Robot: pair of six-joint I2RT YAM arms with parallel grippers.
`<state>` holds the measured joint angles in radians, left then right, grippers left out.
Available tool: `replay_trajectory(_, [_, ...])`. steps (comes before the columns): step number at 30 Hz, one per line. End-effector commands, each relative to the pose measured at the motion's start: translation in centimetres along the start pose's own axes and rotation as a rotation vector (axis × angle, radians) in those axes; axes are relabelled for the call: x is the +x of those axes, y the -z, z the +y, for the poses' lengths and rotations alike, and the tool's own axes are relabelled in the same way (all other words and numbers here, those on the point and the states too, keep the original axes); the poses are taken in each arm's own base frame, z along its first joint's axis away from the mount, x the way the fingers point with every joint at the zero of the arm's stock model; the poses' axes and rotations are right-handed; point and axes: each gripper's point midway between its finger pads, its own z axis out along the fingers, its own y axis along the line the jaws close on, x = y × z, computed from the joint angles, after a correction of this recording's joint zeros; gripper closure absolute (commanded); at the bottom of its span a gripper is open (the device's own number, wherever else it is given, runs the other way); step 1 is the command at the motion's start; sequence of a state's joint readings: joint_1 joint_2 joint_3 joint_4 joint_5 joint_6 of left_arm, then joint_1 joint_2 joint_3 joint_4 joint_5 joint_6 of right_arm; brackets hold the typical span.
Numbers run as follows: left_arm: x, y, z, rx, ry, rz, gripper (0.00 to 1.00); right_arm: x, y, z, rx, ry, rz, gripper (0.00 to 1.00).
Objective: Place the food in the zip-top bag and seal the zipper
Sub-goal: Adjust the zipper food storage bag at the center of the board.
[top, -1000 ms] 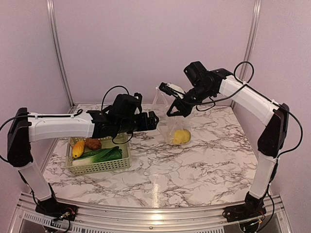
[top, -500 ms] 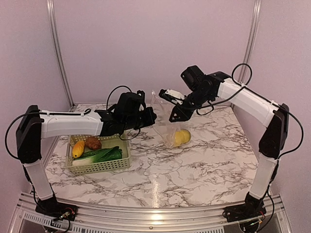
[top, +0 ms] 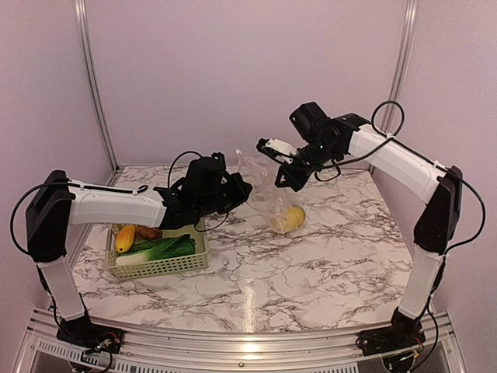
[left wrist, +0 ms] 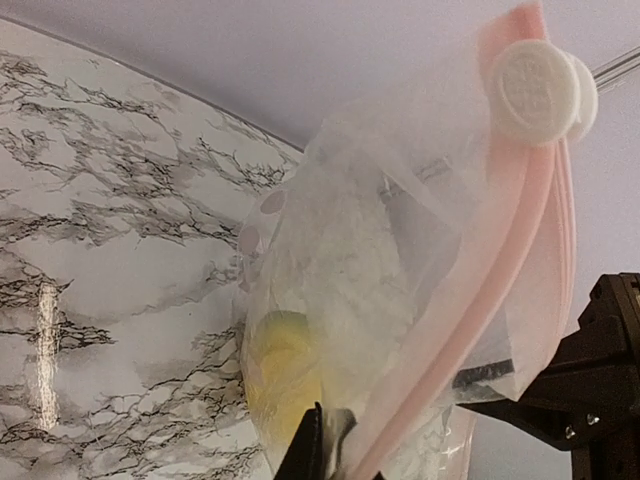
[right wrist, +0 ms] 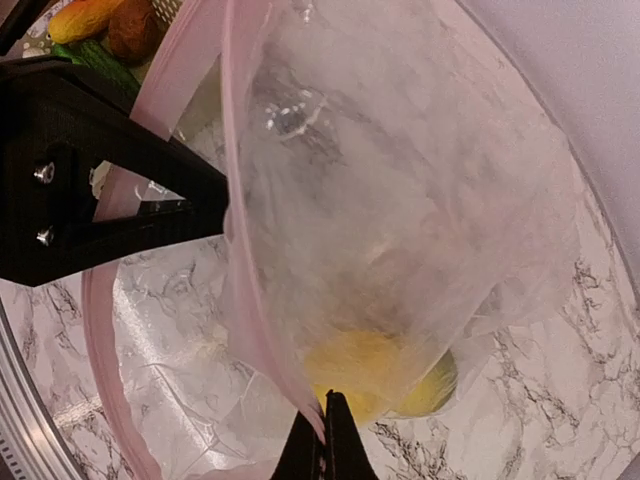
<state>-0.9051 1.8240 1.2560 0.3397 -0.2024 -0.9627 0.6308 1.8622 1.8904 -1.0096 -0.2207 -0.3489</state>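
My left claw (left wrist: 325,442) is pressed together on the pink zipper (left wrist: 480,330) strip, its white slider (left wrist: 535,88) above it at the far end. My right claw (right wrist: 325,440) pinches the opposite lip. The zip-top bag (right wrist: 400,200) hangs between the two claws with its mouth apart, and one lemon (top: 292,218) sits low inside, under both. The potato (top: 147,231), cucumber (top: 180,249) and leek (top: 147,252) lie in the green basket (top: 159,268) on the desk (top: 311,272), back beneath my left arm. I judge loading is under way. Next, one claw must let go and fetch while the other holds the mouth up.
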Motion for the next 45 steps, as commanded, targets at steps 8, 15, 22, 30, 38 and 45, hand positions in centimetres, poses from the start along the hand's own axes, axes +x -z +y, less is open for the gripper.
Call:
replay_trajectory(8, [-1.1,2.4,-6.7,0.182,-0.258,-0.063,0.18,-0.1,9.4,-12.9,0.827,0.181,0.098,1.0])
replay_trajectory(15, [-1.7,6.0,-6.3,0.187,-0.384,-0.062,0.11,-1.4,12.7,-14.5,0.891,0.149,0.037,1.0])
replay_trajectory(22, [-5.1,12.5,1.9,-0.174,-0.482,-0.174,0.01,-1.4,16.1,-19.0,1.002,0.088,0.007,1.0])
replay_trajectory(30, [-8.2,20.3,10.8,-0.523,-0.38,-0.179,0.05,-1.2,16.6,-19.3,0.959,0.044,-0.034,1.0])
replay_trajectory(38, [-2.4,19.2,12.8,-0.419,-0.542,0.215,0.14,0.8,7.3,-10.9,0.574,0.137,-0.012,1.0])
replay_trajectory(45, [3.5,17.0,13.1,-0.341,-0.712,0.668,0.22,1.8,3.8,-7.0,0.433,0.165,0.013,1.0])
